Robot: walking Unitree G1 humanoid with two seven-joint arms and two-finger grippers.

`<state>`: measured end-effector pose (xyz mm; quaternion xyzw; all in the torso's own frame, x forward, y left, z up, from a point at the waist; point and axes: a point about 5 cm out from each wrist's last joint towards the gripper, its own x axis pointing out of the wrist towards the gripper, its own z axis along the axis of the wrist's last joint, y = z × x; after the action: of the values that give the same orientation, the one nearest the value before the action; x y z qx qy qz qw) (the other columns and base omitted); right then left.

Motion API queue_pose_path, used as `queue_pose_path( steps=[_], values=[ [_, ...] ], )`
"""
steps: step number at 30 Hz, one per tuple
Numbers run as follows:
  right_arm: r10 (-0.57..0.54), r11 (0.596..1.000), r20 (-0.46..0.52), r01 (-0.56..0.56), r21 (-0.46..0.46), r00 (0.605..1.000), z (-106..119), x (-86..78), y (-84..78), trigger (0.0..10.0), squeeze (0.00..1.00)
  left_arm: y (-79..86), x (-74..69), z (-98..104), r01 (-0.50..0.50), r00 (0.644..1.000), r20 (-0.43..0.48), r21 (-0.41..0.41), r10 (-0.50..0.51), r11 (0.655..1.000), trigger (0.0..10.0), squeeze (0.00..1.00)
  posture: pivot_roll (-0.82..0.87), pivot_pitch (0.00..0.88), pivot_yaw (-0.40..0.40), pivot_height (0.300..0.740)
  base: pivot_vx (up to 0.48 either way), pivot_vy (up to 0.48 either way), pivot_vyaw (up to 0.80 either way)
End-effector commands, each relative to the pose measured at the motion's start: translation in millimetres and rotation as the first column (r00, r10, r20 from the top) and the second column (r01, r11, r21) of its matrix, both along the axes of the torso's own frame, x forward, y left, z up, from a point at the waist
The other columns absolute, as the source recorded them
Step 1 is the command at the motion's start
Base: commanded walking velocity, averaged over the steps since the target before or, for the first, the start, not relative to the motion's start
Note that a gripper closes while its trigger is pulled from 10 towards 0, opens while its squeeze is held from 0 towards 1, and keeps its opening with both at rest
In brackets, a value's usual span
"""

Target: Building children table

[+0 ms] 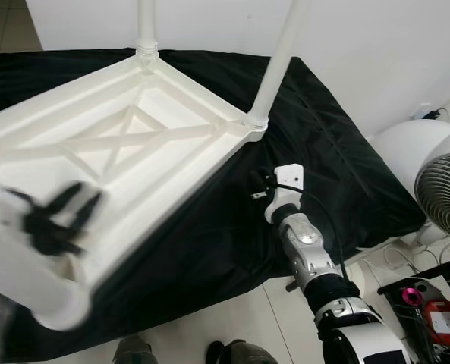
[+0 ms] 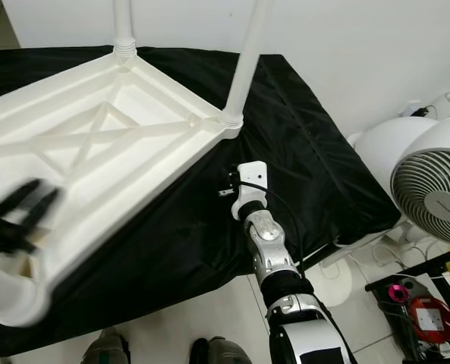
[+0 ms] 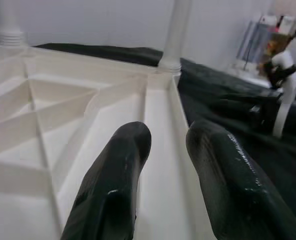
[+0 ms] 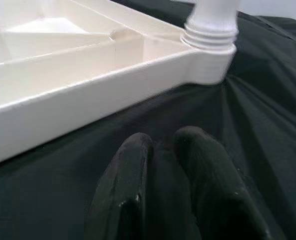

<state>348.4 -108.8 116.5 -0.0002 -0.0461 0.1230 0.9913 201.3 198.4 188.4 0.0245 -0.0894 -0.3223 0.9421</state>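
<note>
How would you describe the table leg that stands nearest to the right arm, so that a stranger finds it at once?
Start from the black cloth that covers the work table, and find the white table top lying upside down on it. The leg rises from the corner socket that faces the right tool. It leans toward the fan, while the other fitted leg, at the far corner, stands straight.

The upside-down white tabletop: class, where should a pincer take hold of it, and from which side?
Grip the raised outer rim of the tabletop on its long edge facing the right pincer, coming in from the black cloth side. That wall is thin and straight, with an open hollow behind it for one finger; the legs crowd the corners.
</note>
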Motion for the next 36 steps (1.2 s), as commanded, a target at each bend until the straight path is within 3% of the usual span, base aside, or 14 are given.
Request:
queue_pose_path(
  steps=[1,2,3,5,12,14,16,24,26,30,36],
  values=[
    [-0.082,0.997,-0.050,0.081,-0.012,0.995,-6,3.4,-12.3,10.0,0.00,-26.8,-1.8,0,0.107,0.994,0.000,-0.039,-0.108,0.993,10.0,0.00,0.11,0.123,-0.119,0.740,0.000,0.000,0.00],
    [-0.111,0.994,-0.060,0.110,-0.016,0.992,-4,7.1,-13.8,10.0,0.00,-40.4,0.5,-1,0.143,0.990,-0.001,-0.063,-0.143,0.988,10.0,0.00,0.09,0.126,-0.105,0.740,0.000,0.000,0.00],
    [-0.111,0.994,-0.060,0.110,-0.016,0.992,-4,7.1,-13.8,10.0,0.00,-40.4,0.5,-1,0.143,0.990,-0.001,-0.063,-0.143,0.988,10.0,0.00,0.09,0.126,-0.105,0.740,0.000,0.000,0.00],
    [-0.137,0.991,-0.072,0.137,-0.004,0.988,0,12.7,-13.7,10.0,0.00,-56.8,3.5,-2,0.189,0.982,0.000,-0.077,-0.190,0.979,10.0,0.00,0.09,0.130,-0.100,0.740,0.000,0.000,0.00],
    [-0.109,0.994,-0.085,0.111,0.014,0.990,6,18.9,-7.4,10.0,0.00,-72.6,7.5,1,0.254,0.967,-0.001,-0.098,-0.255,0.962,10.0,0.00,0.07,0.136,-0.082,0.740,0.000,0.000,0.00],
    [-0.076,0.997,-0.089,0.078,0.018,0.993,11,23.8,-1.7,10.0,0.00,-86.4,8.0,6,0.360,0.933,0.003,-0.068,-0.360,0.931,10.0,0.00,0.06,0.137,-0.075,0.740,0.000,0.000,0.00],
    [-0.063,0.997,-0.109,0.067,0.031,0.992,14,28.4,2.3,10.0,0.00,-94.6,13.7,8,0.388,0.921,-0.005,-0.044,-0.389,0.920,10.0,0.00,0.03,0.134,-0.066,0.740,0.000,0.000,0.00],
    [-0.018,1.000,-0.143,0.020,0.010,0.989,18,34.9,13.1,10.0,0.00,-104.9,21.4,12,0.394,0.919,0.014,-0.009,-0.393,0.919,10.0,0.00,0.01,0.136,-0.055,0.740,0.000,0.000,0.00],
    [0.079,0.997,-0.156,-0.081,-0.006,0.985,21,36.0,27.6,10.0,0.00,-106.4,32.3,8,0.372,0.928,-0.026,0.031,-0.371,0.928,10.0,0.00,0.01,0.151,-0.060,0.740,0.000,0.000,0.00],
    [0.112,0.993,-0.155,-0.115,-0.006,0.981,23,35.9,32.3,10.0,0.00,-106.6,34.8,8,0.369,0.929,-0.031,0.039,-0.368,0.928,10.0,0.00,0.01,0.154,-0.059,0.740,0.000,0.000,0.00],
    [0.198,0.979,-0.112,-0.203,-0.029,0.974,38,38.8,52.5,10.0,0.00,-114.3,36.1,14,0.387,0.922,-0.021,0.047,-0.387,0.921,10.0,0.00,0.00,0.166,-0.040,0.740,0.000,0.000,0.00]
  ],
)
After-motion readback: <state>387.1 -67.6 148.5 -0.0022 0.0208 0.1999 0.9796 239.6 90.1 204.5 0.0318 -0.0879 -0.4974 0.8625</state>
